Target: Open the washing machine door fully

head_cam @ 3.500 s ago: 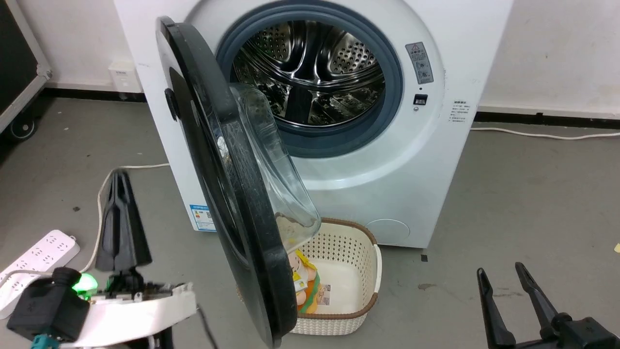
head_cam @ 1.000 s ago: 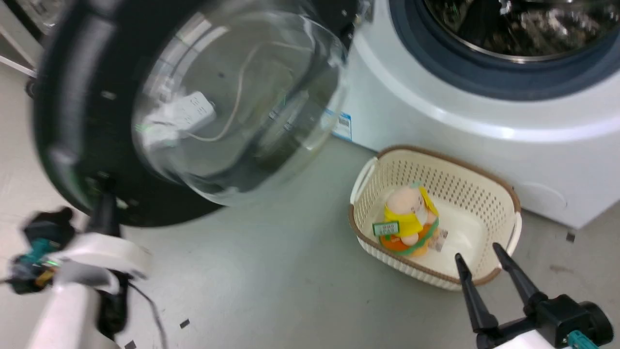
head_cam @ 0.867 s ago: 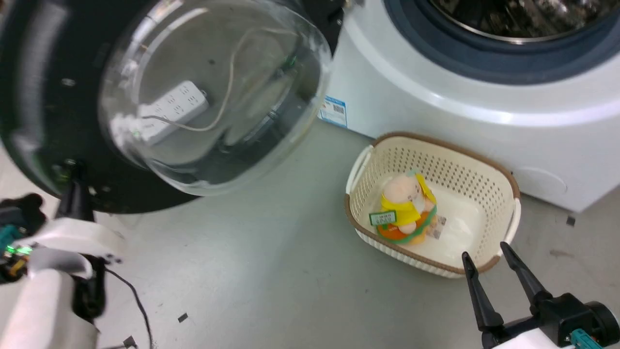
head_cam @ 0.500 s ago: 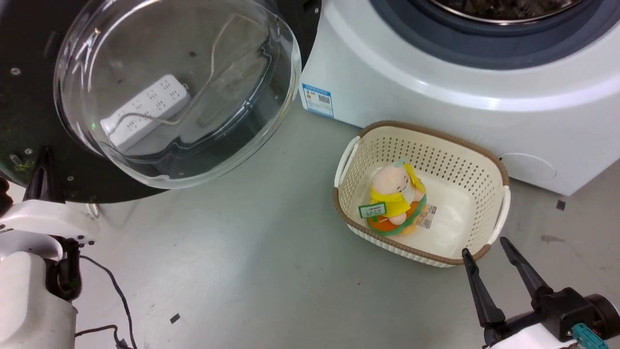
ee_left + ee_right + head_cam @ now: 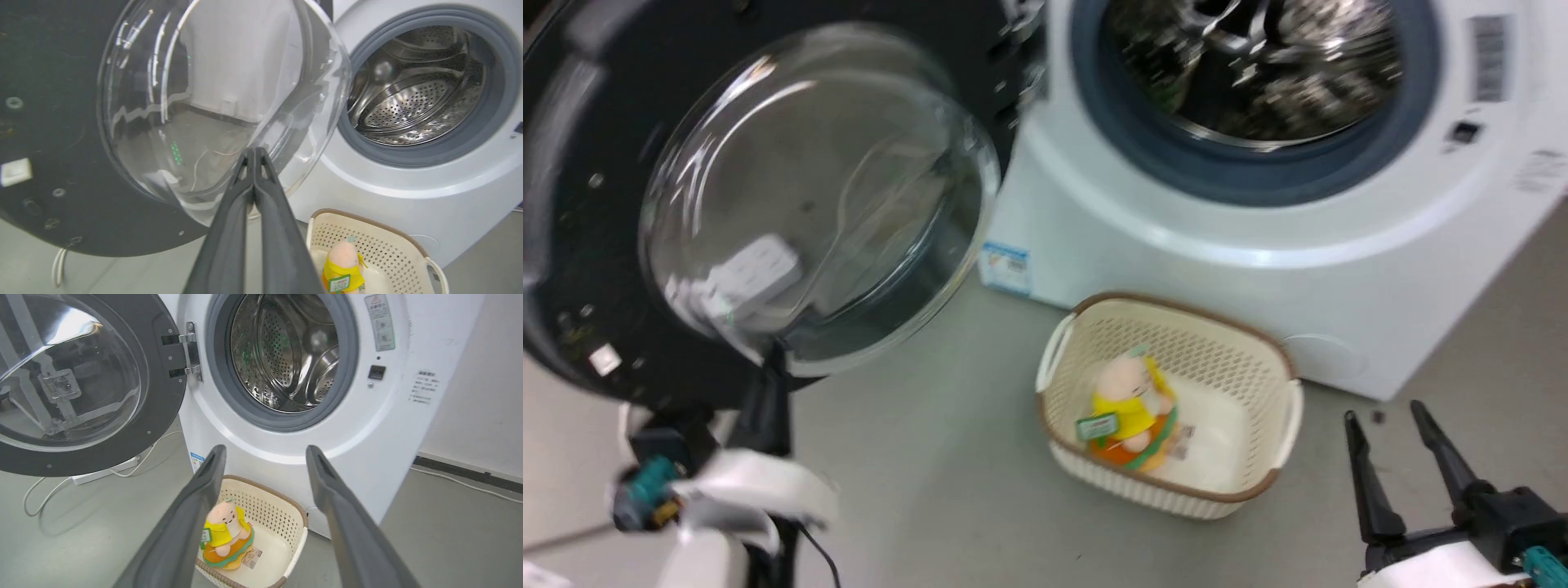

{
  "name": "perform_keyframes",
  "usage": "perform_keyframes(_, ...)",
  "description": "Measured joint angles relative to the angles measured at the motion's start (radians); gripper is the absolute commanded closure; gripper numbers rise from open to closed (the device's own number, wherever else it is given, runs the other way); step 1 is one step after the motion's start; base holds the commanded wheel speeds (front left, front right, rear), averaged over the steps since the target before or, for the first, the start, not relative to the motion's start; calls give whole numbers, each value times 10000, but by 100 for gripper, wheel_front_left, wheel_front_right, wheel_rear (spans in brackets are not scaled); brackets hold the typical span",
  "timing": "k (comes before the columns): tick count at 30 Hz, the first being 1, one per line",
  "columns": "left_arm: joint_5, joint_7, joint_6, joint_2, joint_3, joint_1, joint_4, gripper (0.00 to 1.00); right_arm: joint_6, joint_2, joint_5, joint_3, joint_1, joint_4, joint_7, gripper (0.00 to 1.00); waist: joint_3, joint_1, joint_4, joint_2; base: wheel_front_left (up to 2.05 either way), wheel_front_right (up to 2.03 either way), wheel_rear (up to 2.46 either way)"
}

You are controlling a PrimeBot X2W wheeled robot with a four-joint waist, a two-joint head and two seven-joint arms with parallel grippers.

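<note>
Though open, door (image 5: 572, 269) near left gripper (image 5: 254, 152)

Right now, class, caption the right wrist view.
Open right gripper faces the washing machine, its door swung wide, basket in front.

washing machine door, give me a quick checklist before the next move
1. The washing machine door swung clear of the drum: ok.
2. Door at its hinge limit: cannot tell.
3. The left hand shut, gripping nothing: ok.
4. Left hand touching the door glass: cannot tell.
5. The right hand open, away from the door: ok.
6. The basket out of the door's path: ok.
</note>
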Motion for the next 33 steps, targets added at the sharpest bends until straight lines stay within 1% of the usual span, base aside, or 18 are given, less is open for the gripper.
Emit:
perform_keyframes(7,347,-2,67,-888,-424,1667,-878,100,0,100,-105,-146,172,-247,-2,0,-863,-1,-1184,0,0,0,0)
perform_keyframes(13,1187,-2,497,-1248,-625,2553,-1793,100,0,113,-71,25,435,-339,-2,0,-1270,0,-2285,0,0,0,0)
perform_keyframes(14,1302,-4,543,-1269,-669,2684,-1889,94,0,117,-6,61,486,-339,0,0,-1316,0,-2451,0,0,0,0)
perform_keyframes(15,1360,-2,564,-1292,-688,2815,-1944,51,0,119,35,92,516,-334,-2,0,-1352,0,-2604,1,0,0,0)
perform_keyframes(16,1423,-2,594,-1317,-736,2948,-1981,0,0,117,79,92,540,-334,-2,0,-1388,0,-2750,0,0,0,0)
perform_keyframes(20,1419,-2,683,-1392,-780,3409,-1985,0,0,119,263,173,690,-301,0,0,-1508,2,-3215,0,0,0,0)
perform_keyframes(23,1413,-2,677,-1453,-974,3635,-1916,0,0,119,393,182,825,-240,-2,0,-1613,2,-3407,0,0,0,0)
perform_keyframes(25,1411,-2,686,-1524,-1030,3734,-1873,0,0,119,454,169,940,-199,-2,0,-1677,1,-3449,0,0,0,0)
perform_keyframes(28,1411,-2,817,-1530,-1007,3764,-1912,0,0,119,525,98,1035,-199,-2,0,-1722,2,-3417,0,0,0,0)
perform_keyframes(33,1588,-2,809,-1538,-1135,3766,-2006,0,0,119,527,104,1115,-163,-2,0,-1800,2,-3324,0,0,0,0)
